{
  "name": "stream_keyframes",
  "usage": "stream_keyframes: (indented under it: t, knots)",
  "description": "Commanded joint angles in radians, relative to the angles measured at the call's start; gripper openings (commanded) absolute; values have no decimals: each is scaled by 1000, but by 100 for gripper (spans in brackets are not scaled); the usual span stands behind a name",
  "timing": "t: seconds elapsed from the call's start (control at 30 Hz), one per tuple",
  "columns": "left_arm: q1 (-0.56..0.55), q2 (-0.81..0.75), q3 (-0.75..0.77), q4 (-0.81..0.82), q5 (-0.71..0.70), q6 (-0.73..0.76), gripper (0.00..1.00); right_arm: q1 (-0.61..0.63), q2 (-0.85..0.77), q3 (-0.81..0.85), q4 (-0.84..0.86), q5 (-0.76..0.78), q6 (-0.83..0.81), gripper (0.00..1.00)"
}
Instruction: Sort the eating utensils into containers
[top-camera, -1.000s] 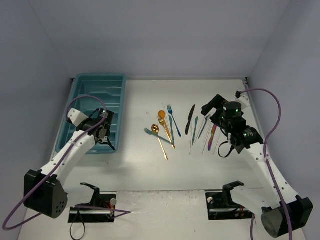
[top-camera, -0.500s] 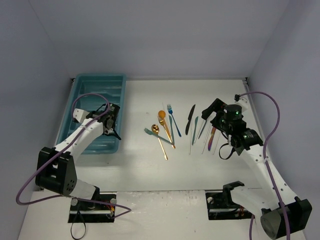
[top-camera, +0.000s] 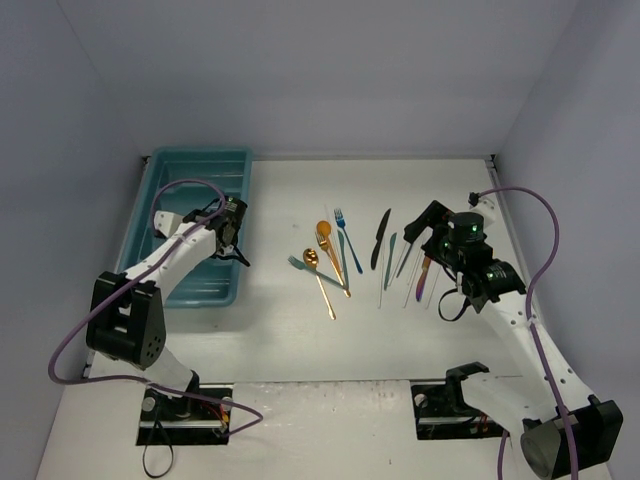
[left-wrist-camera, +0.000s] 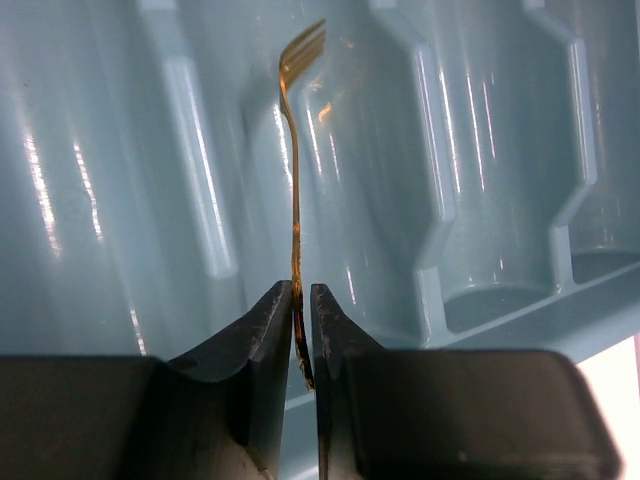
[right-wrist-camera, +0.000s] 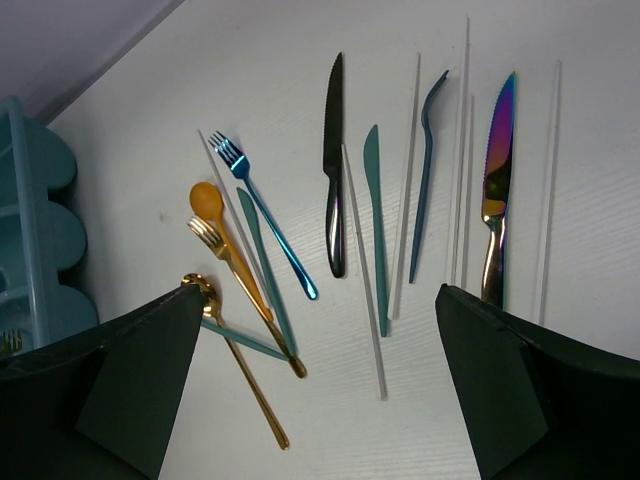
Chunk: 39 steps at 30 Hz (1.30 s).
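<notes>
Although the left gripper (left-wrist-camera: 301, 320) holds its fingers (left-wrist-camera: 268, 335) nearly closed about the handle of the gold fork (left-wrist-camera: 296, 190), whose tines reach over a compartment of the teal tray (top-camera: 165, 168), I cannot tell if they pinch it or only flank it. The right gripper (right-wrist-camera: 318, 300) hovers, fingers wide and empty, above the black knife (right-wrist-camera: 334, 170), blue fork (right-wrist-camera: 262, 210), iridescent knife (right-wrist-camera: 497, 160) and the rest on the worktop (top-camera: 300, 340), so I judge the sorting barely begun.

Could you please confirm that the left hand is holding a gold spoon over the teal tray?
Not quite: the left hand holds a gold fork, not a spoon, over the teal tray. The left wrist view shows its tines.
</notes>
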Motion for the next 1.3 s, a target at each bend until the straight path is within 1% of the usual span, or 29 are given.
stream_keyframes:
  t: [0.0,0.03,0.17,0.23,0.43,0.53,0.6,0.7,0.77,0.87,0.9,1.03,1.07,1.17,1.23,1.27]
  knots:
    - [5,22,74,5,-32,-30,10,-8,-21,-4,30,-6,-15,100]
    - [5,27,81,5,-31,-29,11,-8,-22,-7,29,-6,-16,100]
    - [3,30,97,9,-34,-18,33,-11,-21,-11,26,1,-31,100]
    - [3,28,103,11,-35,-5,41,-13,-17,-9,24,3,-46,100]
    - [2,0,144,13,-42,99,43,-12,5,-9,20,-4,-88,100]
    - [-6,-25,169,17,-25,204,44,-12,10,-14,17,-6,-119,100]
    - [-15,-56,189,45,5,338,45,-11,13,-14,15,-6,-135,100]
    - [-40,-115,190,98,117,541,61,-12,14,-21,12,-8,-159,100]
    - [-54,-134,195,123,186,613,69,-13,10,-27,11,-6,-165,100]
    - [-82,-152,210,121,332,719,72,-13,-11,-44,9,-8,-166,100]
    - [-95,-155,214,121,385,727,72,-12,-15,-52,8,-14,-169,100]
    - [-213,-119,256,120,473,776,72,-11,-60,-75,-1,-21,-178,100]
    - [-231,-97,275,118,499,779,72,-11,-72,-82,-5,-19,-180,100]
    - [-330,-32,297,122,531,758,72,-11,-101,-94,-16,-21,-190,100]
    - [-369,12,295,123,535,729,72,-13,-118,-97,-22,-25,-193,100]
    - [-383,46,292,123,542,682,72,-12,-125,-100,-26,-25,-194,100]
